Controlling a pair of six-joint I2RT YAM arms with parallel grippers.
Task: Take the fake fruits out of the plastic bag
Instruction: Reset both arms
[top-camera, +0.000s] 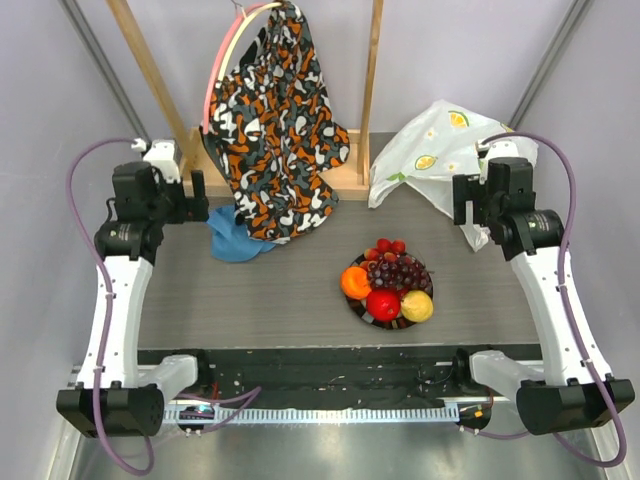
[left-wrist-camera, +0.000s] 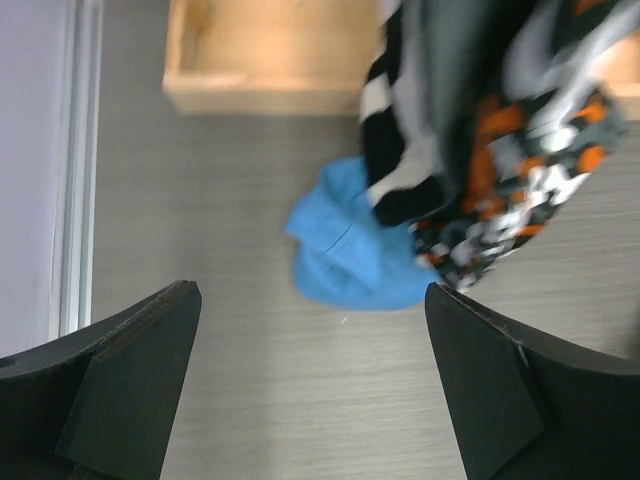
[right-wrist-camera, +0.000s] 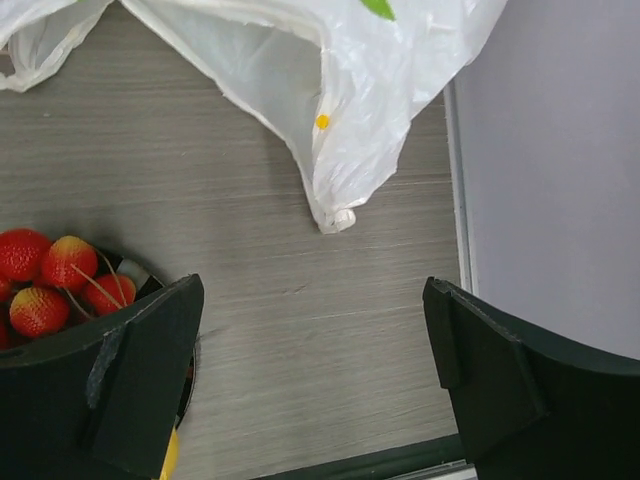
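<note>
The fake fruits lie together on a round dark-rimmed plate (top-camera: 358, 312) at mid-table: an orange (top-camera: 354, 283), a red apple (top-camera: 383, 304), a yellow lemon (top-camera: 417, 306), purple grapes (top-camera: 400, 272) and red strawberries (top-camera: 385, 247). The plastic bag (top-camera: 430, 150) is crumpled at the back right and looks slack. My right gripper (top-camera: 472, 208) hovers just in front of it, open and holding nothing. In the right wrist view the gripper (right-wrist-camera: 310, 290) has the bag (right-wrist-camera: 330, 70) ahead and strawberries (right-wrist-camera: 50, 270) at the left. My left gripper (top-camera: 197, 195) is open and empty at the far left.
An orange-black-white patterned cloth (top-camera: 275, 120) hangs from a wooden stand (top-camera: 340, 178) at the back. A blue cloth (top-camera: 232, 238) lies under its lower edge. In the left wrist view the gripper (left-wrist-camera: 308, 300) faces the blue cloth (left-wrist-camera: 350, 250) over bare tabletop.
</note>
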